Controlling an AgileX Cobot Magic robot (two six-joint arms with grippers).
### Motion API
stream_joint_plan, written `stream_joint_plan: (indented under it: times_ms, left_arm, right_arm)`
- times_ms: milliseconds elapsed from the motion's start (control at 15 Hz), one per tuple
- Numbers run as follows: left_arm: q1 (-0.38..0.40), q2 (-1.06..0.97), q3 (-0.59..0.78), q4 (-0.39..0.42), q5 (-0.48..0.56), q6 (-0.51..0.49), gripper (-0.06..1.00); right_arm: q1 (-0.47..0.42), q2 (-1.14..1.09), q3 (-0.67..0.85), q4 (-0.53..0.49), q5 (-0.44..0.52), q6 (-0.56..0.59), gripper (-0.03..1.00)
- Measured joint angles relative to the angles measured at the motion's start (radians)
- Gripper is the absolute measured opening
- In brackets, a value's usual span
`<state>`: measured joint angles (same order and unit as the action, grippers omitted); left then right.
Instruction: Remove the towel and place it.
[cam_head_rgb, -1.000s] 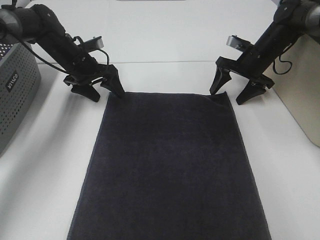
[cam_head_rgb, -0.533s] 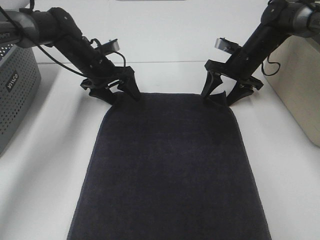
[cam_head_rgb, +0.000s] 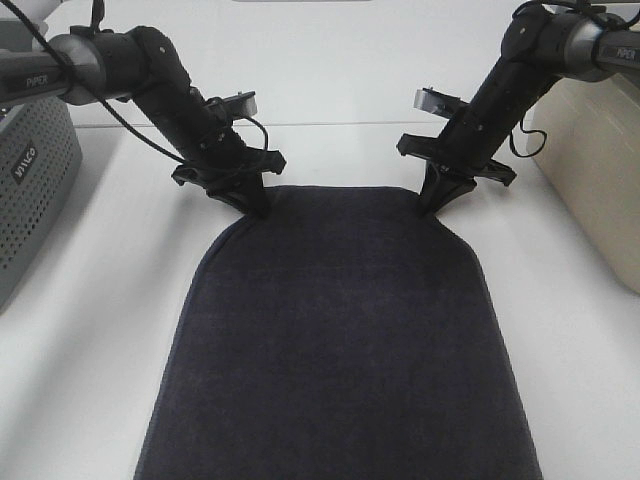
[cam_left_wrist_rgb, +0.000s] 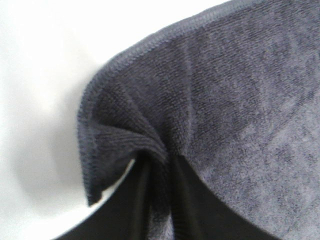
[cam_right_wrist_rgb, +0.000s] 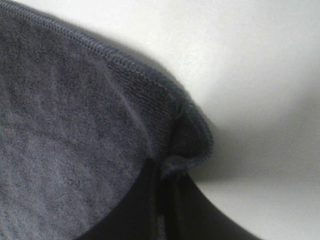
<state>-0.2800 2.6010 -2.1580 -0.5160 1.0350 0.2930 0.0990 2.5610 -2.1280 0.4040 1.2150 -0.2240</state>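
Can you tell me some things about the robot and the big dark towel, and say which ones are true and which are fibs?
1. The towel lies spread out on the white table. True.
2. The left gripper has its jaws wide open above the towel. False: its jaws are pinched shut on a far corner of the towel, with cloth bunched between them.
3. The right gripper is pinching the other far corner. True.
4. The towel is bright red. False: it is very dark, almost black.
5. A grey basket full of holes stands at the table's left side. True.
6. The towel is folded into a small square. False: it is opened out flat, one layer.
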Motion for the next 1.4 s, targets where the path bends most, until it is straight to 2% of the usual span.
stream_joint_plan:
  times_ms: [67,133,333,400,467,667,867,1133,1400]
  left_arm:
    - [0.0,0.001,0.0,0.008,-0.001,0.0,0.04]
    - [0.0,0.001,0.0,0.012,-0.001,0.0,0.01]
    - [-0.001,0.001,-0.002,0.03,-0.012,0.0,0.01]
    - [-0.001,0.001,-0.013,0.043,-0.024,0.0,0.01]
    - [-0.001,0.012,-0.055,0.089,-0.051,0.004,0.01]
    - [-0.001,0.027,-0.145,0.134,-0.097,0.004,0.01]
    - [-0.001,0.027,-0.198,0.155,-0.205,0.004,0.01]
    - [-0.001,0.027,-0.206,0.174,-0.384,0.02,0.01]
    - [-0.001,0.027,-0.206,0.176,-0.519,0.026,0.01]
  right_arm:
    - [0.0,0.0,0.0,-0.002,0.0,0.0,0.02]
    - [0.0,0.0,0.0,-0.009,0.0,0.0,0.02]
    - [0.0,0.0,0.001,-0.01,-0.014,0.0,0.02]
    - [0.0,-0.002,0.001,-0.011,-0.041,0.0,0.02]
    - [0.0,-0.004,-0.013,-0.014,-0.109,-0.02,0.02]
    - [0.0,-0.008,-0.092,-0.013,-0.179,-0.056,0.02]
    - [0.0,-0.014,-0.151,-0.013,-0.267,-0.098,0.02]
    - [0.0,-0.014,-0.152,-0.005,-0.393,-0.158,0.02]
    - [0.0,-0.014,-0.152,0.083,-0.514,-0.276,0.02]
